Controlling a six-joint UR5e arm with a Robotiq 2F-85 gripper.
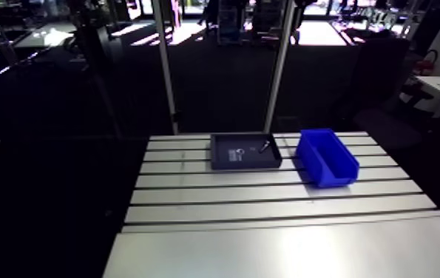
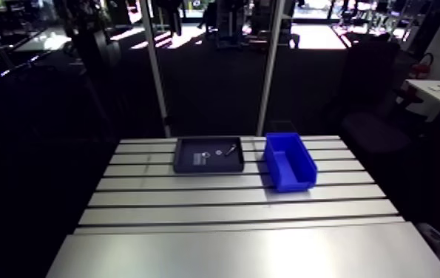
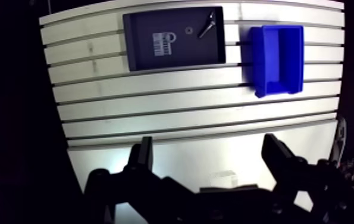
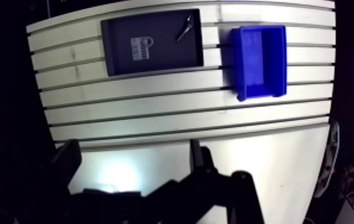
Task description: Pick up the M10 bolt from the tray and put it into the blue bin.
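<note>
A dark shallow tray (image 3: 146, 27) lies on the slotted table, far ahead of my gripper (image 3: 207, 143) in the wrist view. The M10 bolt (image 3: 207, 24), a thin silvery piece, lies slantwise in the tray corner nearest the blue bin (image 3: 277, 50). The bin stands right beside the tray with nothing visible inside it. My gripper hovers high above the near part of the table, its dark fingers (image 3: 143, 152) wide apart with nothing between them. In the arm view the tray (image 1: 222, 164), bolt (image 1: 265, 146) and bin (image 1: 327, 156) show at the table's far end, and the gripper is out of frame.
A white label (image 3: 163, 43) and a small ring-shaped part (image 3: 189, 28) also lie in the tray. The aluminium table (image 1: 267, 222) has long slots running across it, and a smooth plate covers its near end. Two upright posts (image 1: 165, 66) stand behind the far edge.
</note>
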